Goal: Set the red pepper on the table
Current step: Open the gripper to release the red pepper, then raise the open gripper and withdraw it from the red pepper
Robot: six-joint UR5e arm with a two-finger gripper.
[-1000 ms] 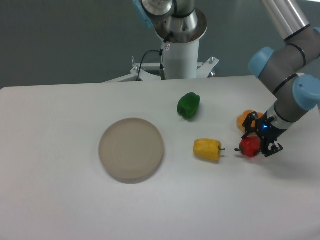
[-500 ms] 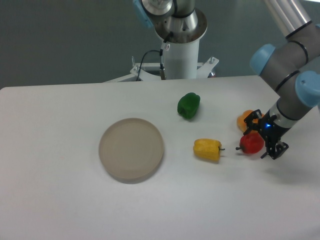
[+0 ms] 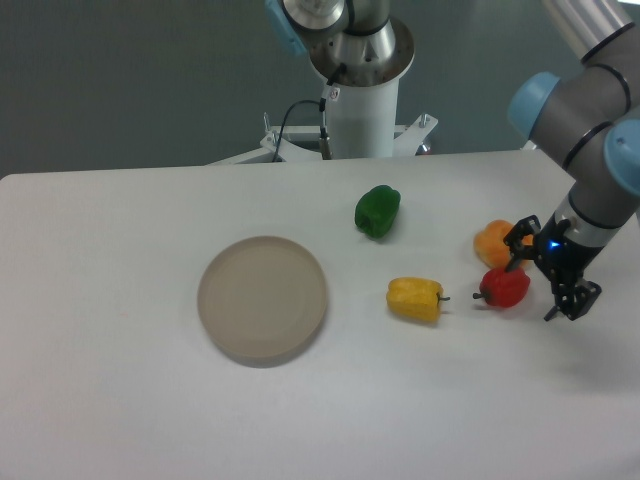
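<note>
The red pepper (image 3: 505,287) lies on the white table (image 3: 120,400) at the right, its dark stem pointing left toward the yellow pepper (image 3: 415,299). My gripper (image 3: 549,277) hangs just right of the red pepper, open, with nothing between its fingers and a wide gap down to the pepper. One black finger (image 3: 519,240) stands near the orange pepper, the other (image 3: 578,300) lower right.
An orange pepper (image 3: 494,243) sits just behind the red one. A green pepper (image 3: 377,211) lies farther back at centre. A round beige-grey plate (image 3: 262,298) rests left of centre. The arm's base (image 3: 360,90) stands at the table's far edge.
The gripper has let go of the red pepper and drawn away to the right. The pepper stays on the table where it was.
</note>
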